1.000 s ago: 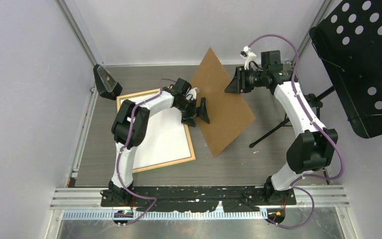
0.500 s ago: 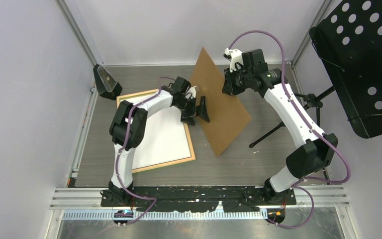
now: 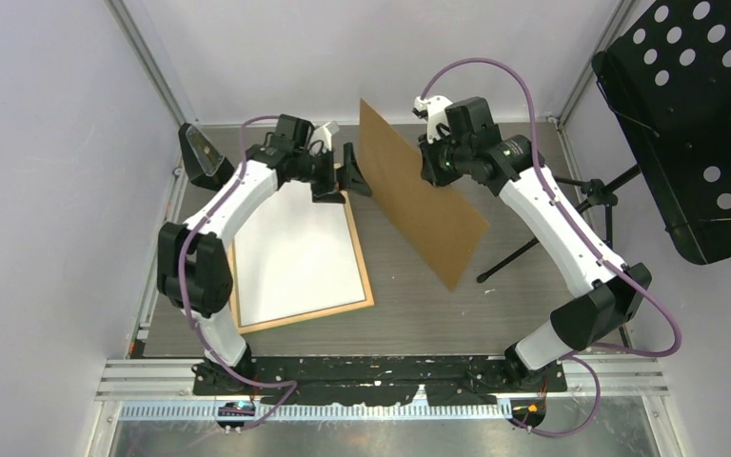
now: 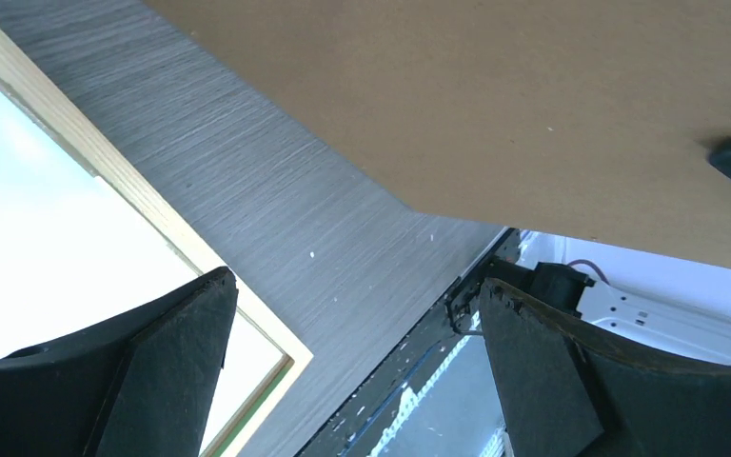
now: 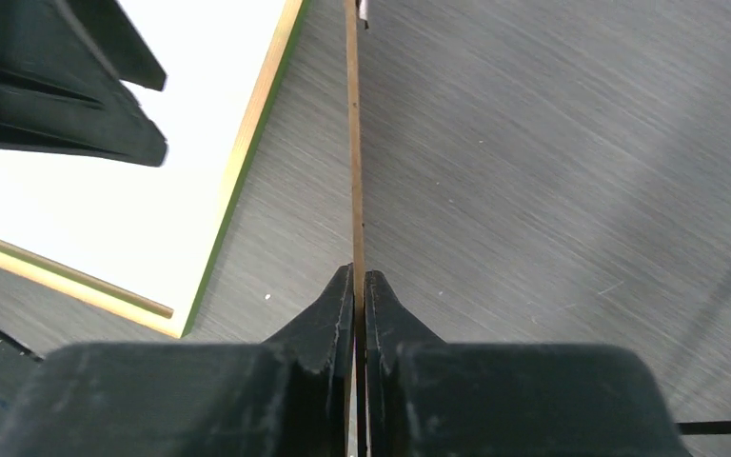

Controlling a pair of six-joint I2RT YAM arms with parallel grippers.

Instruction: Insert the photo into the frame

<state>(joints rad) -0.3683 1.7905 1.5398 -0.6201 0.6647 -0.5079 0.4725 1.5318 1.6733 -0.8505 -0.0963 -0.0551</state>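
My right end effector (image 5: 359, 278) is pinched shut on the edge of the plain brown hardboard backing sheet (image 3: 419, 195). It holds the sheet up off the grey wood-grain bench (image 3: 419, 305), standing on edge and leaning, so the board is out of the way of the work beside it. From the right wrist view I see only the board's thin edge running away between my two fingers, which tells me the grip is square on it.

My left end effector (image 3: 343, 181) hangs with its jaws wide apart and nothing in them, over the far right corner of the thin rectangular picture frame of light natural wood (image 4: 124, 188), just beside the raised board but not touching it.

The frame lies flat on the left of the bench, wooden back up; a green strip shows along its outer side, so the front faces down. I cannot be sure of the photo. A plain white rectangular sheet (image 3: 295, 248) fills the frame's opening, and I judge it to be the print lying face down. If so, the board goes on top of it next.
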